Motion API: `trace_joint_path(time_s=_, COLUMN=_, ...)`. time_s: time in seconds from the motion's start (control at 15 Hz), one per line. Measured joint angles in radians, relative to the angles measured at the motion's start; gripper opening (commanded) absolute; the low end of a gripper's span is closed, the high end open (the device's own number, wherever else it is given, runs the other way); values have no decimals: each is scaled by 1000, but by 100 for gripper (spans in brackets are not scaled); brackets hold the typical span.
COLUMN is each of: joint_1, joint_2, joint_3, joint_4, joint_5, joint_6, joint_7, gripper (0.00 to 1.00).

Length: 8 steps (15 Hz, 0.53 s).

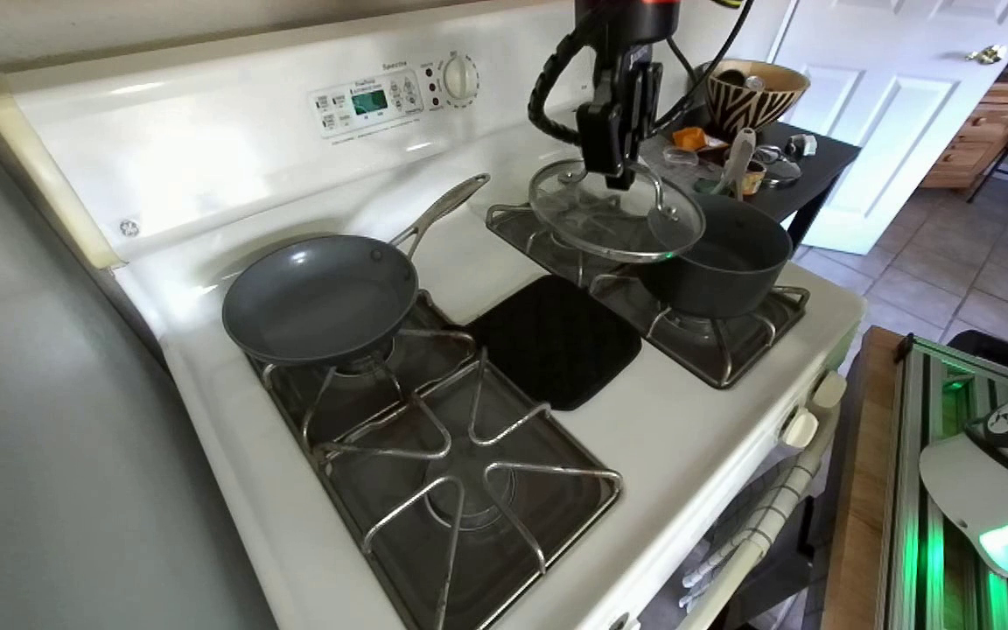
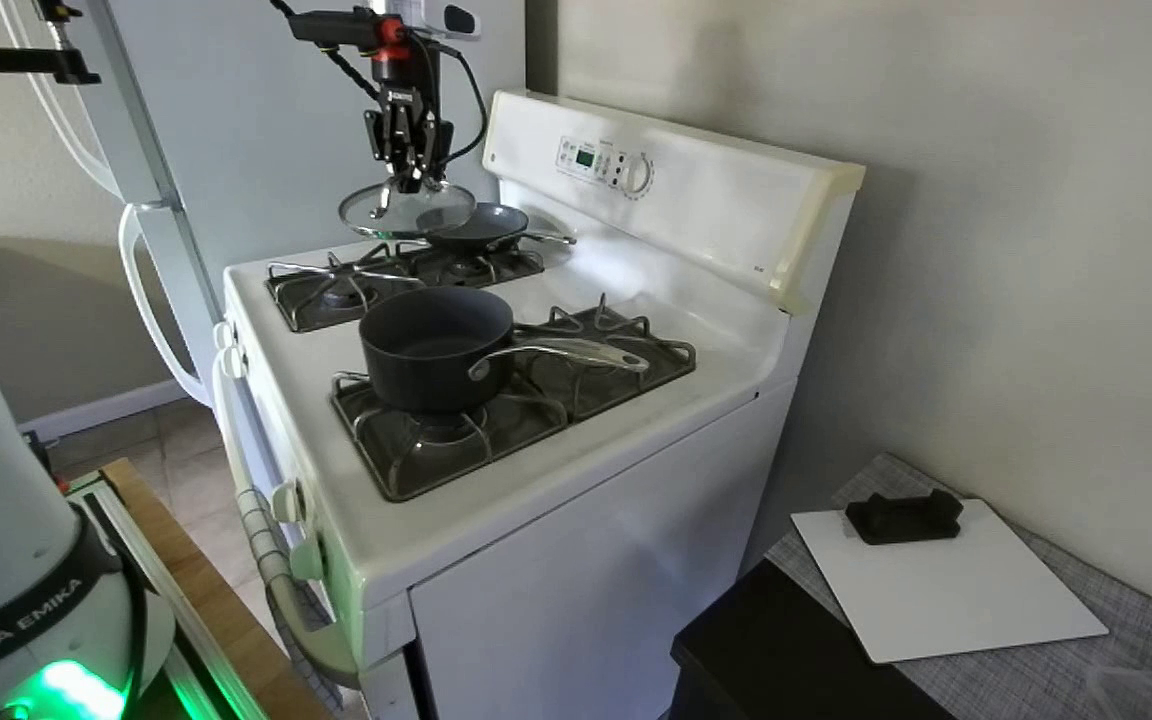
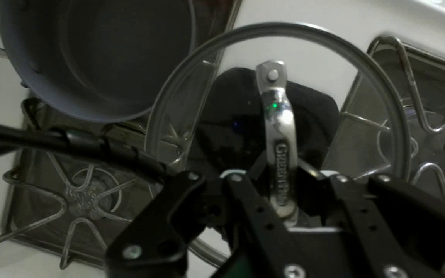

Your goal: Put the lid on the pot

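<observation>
The lid, clear glass with a metal rim and an arched metal handle, hangs in the air over the middle of the stove in both exterior views (image 1: 591,229) (image 2: 364,213). My gripper (image 1: 619,178) is shut on the lid's handle, which lies between its fingers in the wrist view (image 3: 282,135). The dark grey deep pot (image 1: 718,276) stands uncovered on a front burner; it shows in an exterior view (image 2: 426,360) with a long metal handle. In the wrist view the pot (image 3: 110,58) is at upper left, and the lid's rim slightly overlaps its edge.
A shallow grey frying pan (image 1: 320,297) sits on a back burner, its handle toward the control panel (image 1: 373,101). A black mat (image 1: 556,341) lies between the burner grates. The raised stove back runs along the rear. A dark side table (image 1: 819,157) with a patterned bowl (image 1: 753,92) stands beyond the pot.
</observation>
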Motion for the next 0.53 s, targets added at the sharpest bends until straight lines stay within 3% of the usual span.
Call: trace_joint_path(time_s=0.53, joint_1=-75, joint_2=-49, joint_3=-56, joint_4=-74, joint_5=-33, joint_6=-14, joint_7=-96, gripper=0)
